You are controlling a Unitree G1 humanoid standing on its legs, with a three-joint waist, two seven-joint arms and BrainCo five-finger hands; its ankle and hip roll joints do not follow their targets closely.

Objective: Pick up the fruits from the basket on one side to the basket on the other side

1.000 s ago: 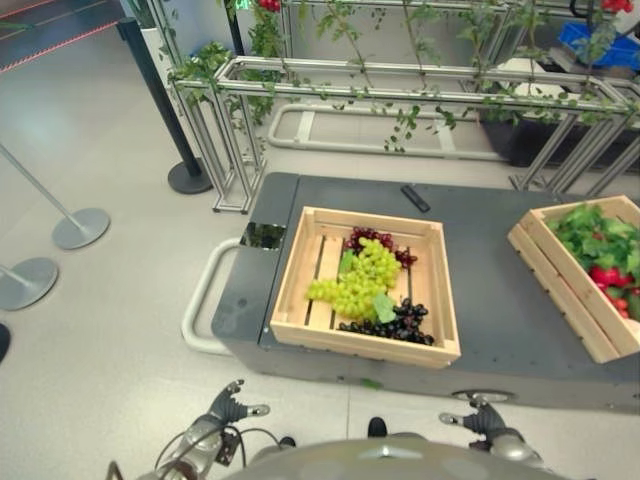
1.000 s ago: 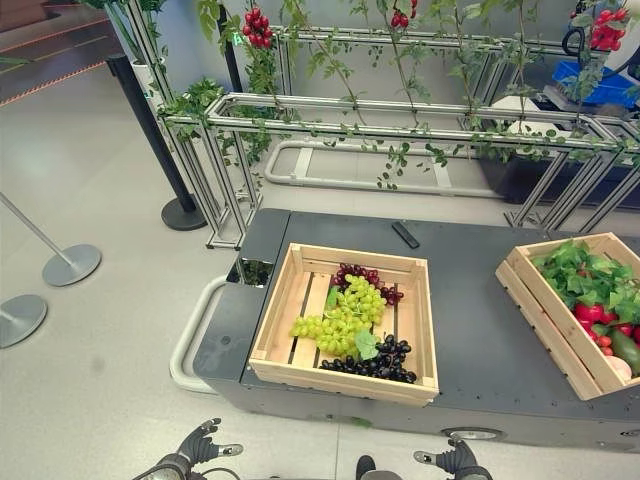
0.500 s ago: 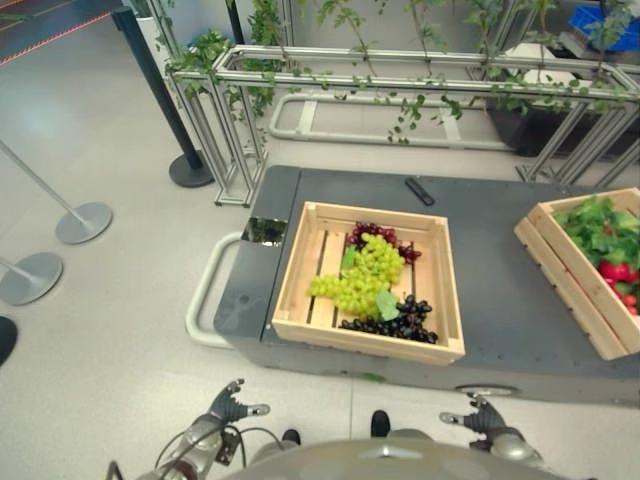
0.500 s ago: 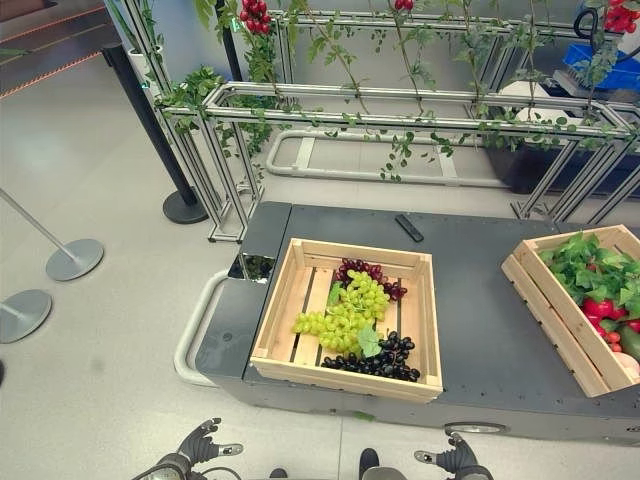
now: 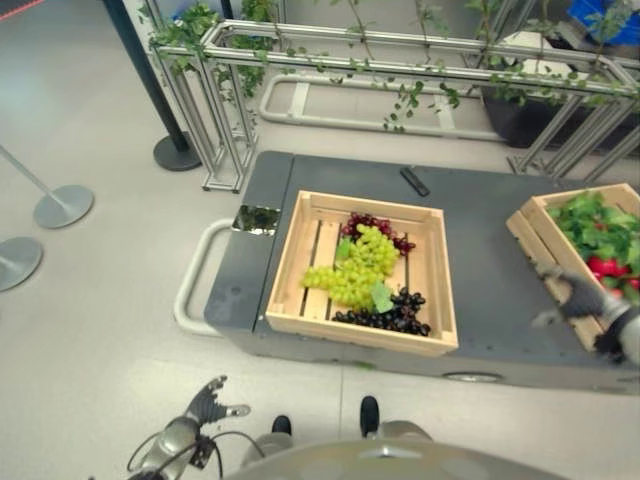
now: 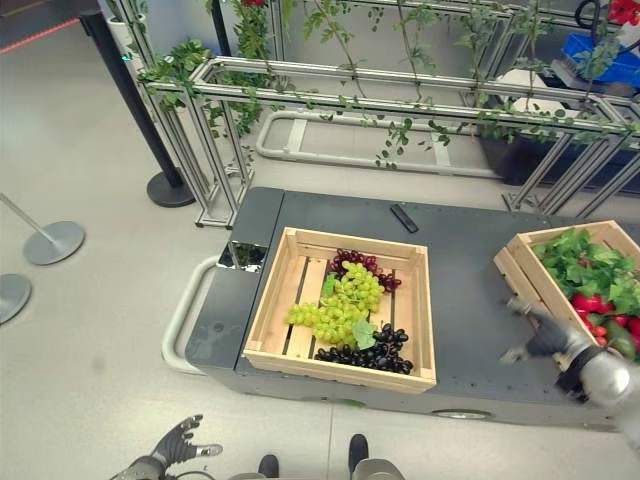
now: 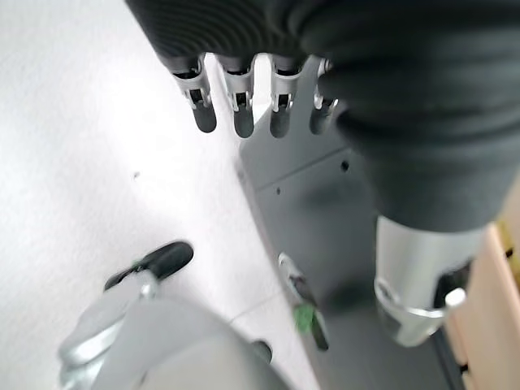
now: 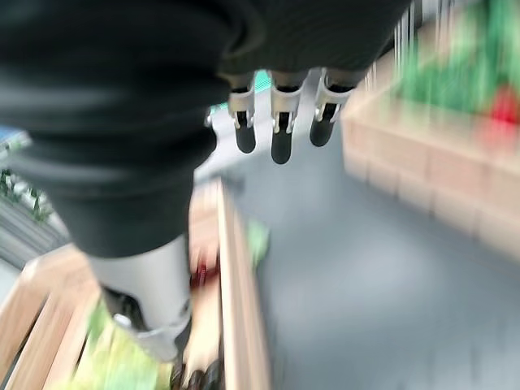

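The left hand [image 5: 205, 402] hangs low beside the robot over the floor, fingers spread and relaxed, holding nothing. Ahead of it stands a dark grey cart [image 5: 490, 250] with a pale looped handle at its left end. On the cart's left half sits the near wooden basket [image 5: 296, 262], and in it lie the fruits: a green grape bunch [image 5: 355, 272] across the middle, a red grape bunch [image 5: 375, 224] at the far end touching it, and a black grape bunch [image 5: 390, 314] along the near wall. A small black remote [image 5: 414, 181] lies on the cart top beyond this basket. Further right, well apart from the first basket, is the second wooden basket [image 6: 520, 280], filled with green leaves [image 6: 585, 268] and red produce [image 6: 592, 310]. The right hand [image 6: 545, 335] is raised over the cart beside that second basket's near corner, fingers extended and apart, empty. By my reading the step in hand is the reach before any pick; no fruit is lifted yet. The next move calls for bringing a hand over one bunch, probably the grapes, lowering it into the basket clear of the wooden walls, and closing gently round the cluster.
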